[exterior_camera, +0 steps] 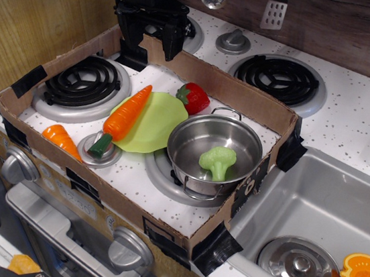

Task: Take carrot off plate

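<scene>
The long orange carrot (126, 114) lies slanted across the left edge of the lime-green plate (154, 122). Its dark green stem end (100, 144) rests on a small silver stove knob, and its tip points toward the back. My black gripper (155, 42) hangs at the back of the cardboard tray, well above and behind the carrot. Its fingers point down and hold nothing; I cannot tell how far apart the jaws stand.
A steel pot (213, 154) holding green broccoli (217, 161) sits right of the plate. A red strawberry (194, 98) lies behind the plate. A stubby orange carrot piece (62, 140) lies front left. Cardboard walls (160, 227) ring the stovetop. The sink (317, 215) is at the right.
</scene>
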